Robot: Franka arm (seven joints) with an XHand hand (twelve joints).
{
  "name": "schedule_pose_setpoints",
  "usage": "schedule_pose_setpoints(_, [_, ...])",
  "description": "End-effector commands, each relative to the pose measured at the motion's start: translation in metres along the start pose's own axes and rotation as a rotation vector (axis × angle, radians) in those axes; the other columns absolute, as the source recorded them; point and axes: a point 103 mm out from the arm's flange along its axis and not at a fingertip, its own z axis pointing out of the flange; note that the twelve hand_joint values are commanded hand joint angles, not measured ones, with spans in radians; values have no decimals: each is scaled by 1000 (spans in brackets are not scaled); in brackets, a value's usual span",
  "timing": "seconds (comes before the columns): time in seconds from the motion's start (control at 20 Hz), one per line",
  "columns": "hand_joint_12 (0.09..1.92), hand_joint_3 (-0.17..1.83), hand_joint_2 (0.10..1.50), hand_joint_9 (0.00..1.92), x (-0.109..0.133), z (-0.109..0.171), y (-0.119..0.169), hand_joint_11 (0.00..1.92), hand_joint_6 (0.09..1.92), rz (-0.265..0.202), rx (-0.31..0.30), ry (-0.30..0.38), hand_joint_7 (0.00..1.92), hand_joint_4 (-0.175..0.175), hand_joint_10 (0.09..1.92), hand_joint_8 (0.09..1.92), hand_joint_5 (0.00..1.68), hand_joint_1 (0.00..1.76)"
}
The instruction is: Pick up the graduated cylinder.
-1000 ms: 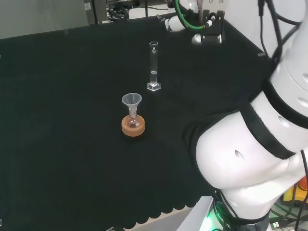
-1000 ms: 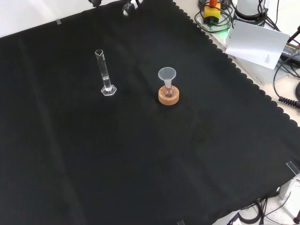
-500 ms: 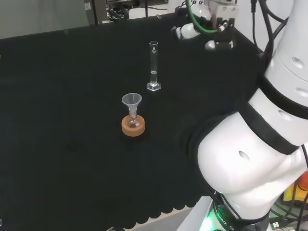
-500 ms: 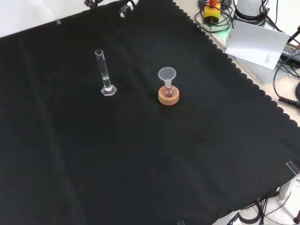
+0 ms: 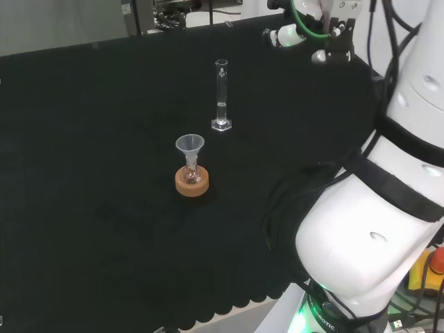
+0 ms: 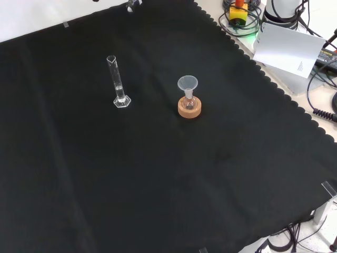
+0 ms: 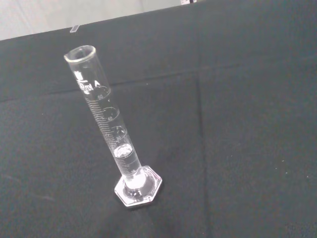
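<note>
A: Item one, graduated cylinder (image 5: 221,95)?
B: Upright on the black cloth (image 5: 83,139), near the funnel-topped flask (image 5: 190,161) on its cork ring (image 5: 191,184), not touching it.
A: Hand (image 5: 305,31)?
B: Well apart from the cylinder, above the cloth; finger position cannot be told.

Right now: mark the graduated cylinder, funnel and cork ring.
graduated cylinder (image 7: 110,120), wrist view, mid tube.
funnel (image 5: 189,145), head view, cone rim.
cork ring (image 6: 189,109), front view, outer side.

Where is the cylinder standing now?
In the head view the cylinder stands upright on the cloth, behind and slightly right of the funnel.
</note>
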Motion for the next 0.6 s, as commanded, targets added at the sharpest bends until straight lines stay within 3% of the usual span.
schedule_pose_setpoints(0.05, [1381,391,900,371,38,129,74,134,87,-136,36,298,165,-21,625,575,278,605])
schedule_pose_setpoints(0.2, [1377,408,878,395,38,137,76,164,87,-178,54,338,180,-18,614,580,292,615])
schedule_pose_setpoints(0.25, [1378,410,872,401,39,140,76,172,87,-195,60,389,182,-15,613,581,294,618])
schedule_pose_setpoints(0.6, [1374,421,844,427,50,162,72,203,87,-296,51,424,208,3,608,587,341,658])
